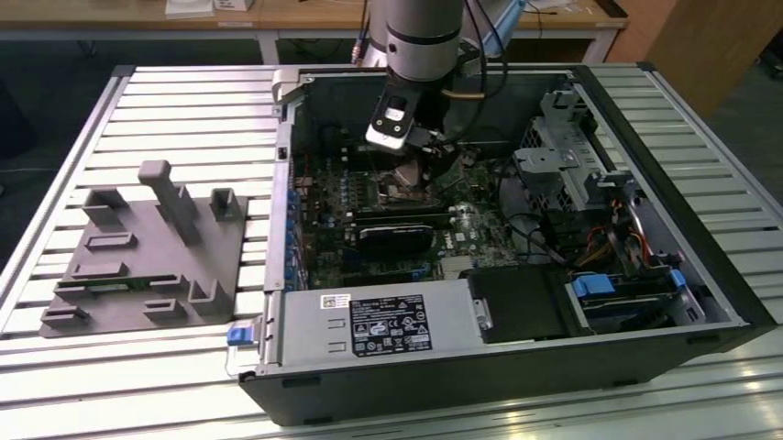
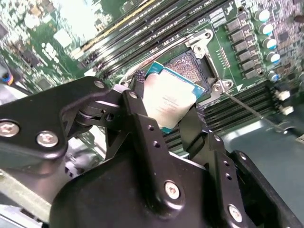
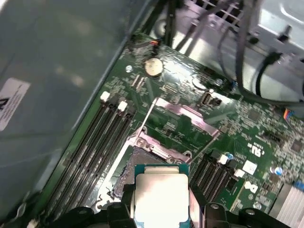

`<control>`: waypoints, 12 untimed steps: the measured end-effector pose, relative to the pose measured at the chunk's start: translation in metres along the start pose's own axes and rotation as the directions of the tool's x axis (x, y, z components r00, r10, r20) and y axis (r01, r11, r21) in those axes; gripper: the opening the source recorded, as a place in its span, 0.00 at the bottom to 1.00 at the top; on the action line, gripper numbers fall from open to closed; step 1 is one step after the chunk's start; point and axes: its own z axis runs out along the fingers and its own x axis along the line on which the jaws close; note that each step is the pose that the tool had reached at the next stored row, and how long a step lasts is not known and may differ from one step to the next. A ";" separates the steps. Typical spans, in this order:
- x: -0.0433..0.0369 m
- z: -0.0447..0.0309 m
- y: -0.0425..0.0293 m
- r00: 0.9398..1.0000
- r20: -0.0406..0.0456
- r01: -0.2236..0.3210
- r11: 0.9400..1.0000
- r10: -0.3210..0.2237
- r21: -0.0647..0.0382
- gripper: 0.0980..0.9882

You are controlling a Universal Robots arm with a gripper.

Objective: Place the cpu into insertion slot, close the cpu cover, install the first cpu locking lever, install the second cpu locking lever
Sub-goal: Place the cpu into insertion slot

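Upper middle of the exterior view is where I have the arm (image 1: 423, 37) reaching down into the open computer case (image 1: 490, 390), with the gripper (image 1: 408, 158) low over the green motherboard (image 1: 367, 261). Toward the exterior view's left, a grey moulded fixture (image 1: 147, 247) sits on the slatted table (image 1: 183, 92), well apart from the case.

Through the second wrist view, I see the gripper (image 2: 164, 102) clamped on the cpu (image 2: 172, 95), one black finger (image 2: 137, 102) on each of two opposite edges and the pale metal face toward the camera. The chip hangs tilted just over the insertion slot (image 2: 189, 66), whose dark centre is still uncovered. I cannot tell whether the chip's far edge touches the socket.

From the first wrist view, the cpu (image 3: 160, 194) sits between the fingers (image 3: 124, 202) beside the insertion slot (image 3: 130, 166). The cpu cover (image 3: 187, 111) stands swung up and open beyond the socket, green board showing through its cut-out. Long black memory slots (image 3: 107, 137) run alongside the socket, and a coin battery (image 3: 153, 67) lies farther off on the board.
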 end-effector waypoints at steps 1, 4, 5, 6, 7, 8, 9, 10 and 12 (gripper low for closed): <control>0.0000 0.0002 0.0000 1.000 0.001 -0.018 1.000 0.018 0.000 0.49; 0.0000 0.0009 -0.0001 0.997 0.005 -0.072 0.997 0.072 0.000 0.49; 0.0000 0.0011 -0.0001 0.996 0.006 -0.090 0.996 0.090 0.000 0.49; 0.0000 0.0014 -0.0001 0.994 0.007 -0.111 0.994 0.111 0.000 0.49; 0.0000 0.0016 -0.0001 0.992 0.008 -0.129 0.992 0.129 -0.001 0.49; 0.0000 0.0018 -0.0001 0.989 0.009 -0.146 0.989 0.146 -0.001 0.49; 0.0000 0.0021 -0.0001 0.986 0.011 -0.164 0.986 0.164 -0.001 0.49; 0.0000 0.0023 -0.0002 0.983 0.012 -0.182 0.983 0.182 -0.001 0.49; 0.0000 0.0028 -0.0002 0.976 0.014 -0.218 0.976 0.218 -0.002 0.49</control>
